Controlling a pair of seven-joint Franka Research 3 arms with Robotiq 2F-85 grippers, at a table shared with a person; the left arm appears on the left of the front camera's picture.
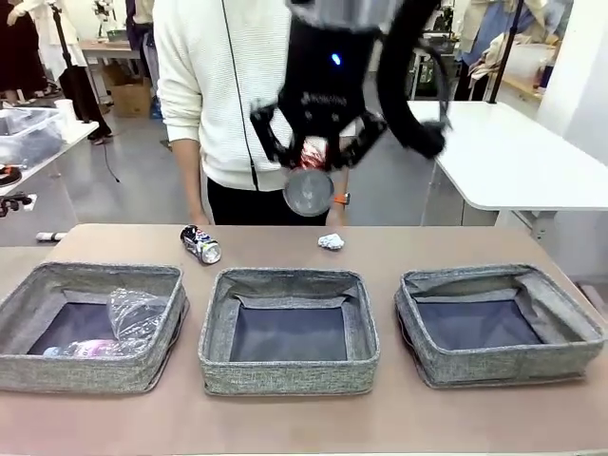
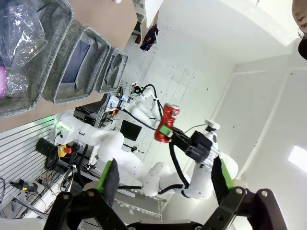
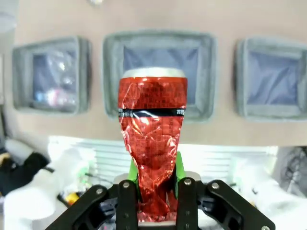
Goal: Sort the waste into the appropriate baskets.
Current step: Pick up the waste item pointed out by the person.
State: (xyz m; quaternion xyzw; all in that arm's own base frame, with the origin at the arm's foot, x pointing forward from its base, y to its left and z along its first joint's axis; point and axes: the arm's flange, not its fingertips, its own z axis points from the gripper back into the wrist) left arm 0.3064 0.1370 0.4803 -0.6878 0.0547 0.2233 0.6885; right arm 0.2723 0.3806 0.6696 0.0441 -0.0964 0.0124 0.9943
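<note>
We see a grey floor [image 1: 133, 180] beyond the brown table [image 1: 437, 245]. A white table [image 1: 518, 157] stands upper right, another [image 1: 76, 133] at the left edge, and a cardboard box [image 1: 131, 98] upper left.

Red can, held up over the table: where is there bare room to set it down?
The middle basket and right basket have bare bottoms; the table strip in front is free. Crowded: the left basket, holding crumpled clear plastic, and the far strip with the printed can and paper wad.

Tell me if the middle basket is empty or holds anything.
Empty: the middle basket has a bare dark bottom with nothing lying in it, in both the front and right wrist views.
</note>
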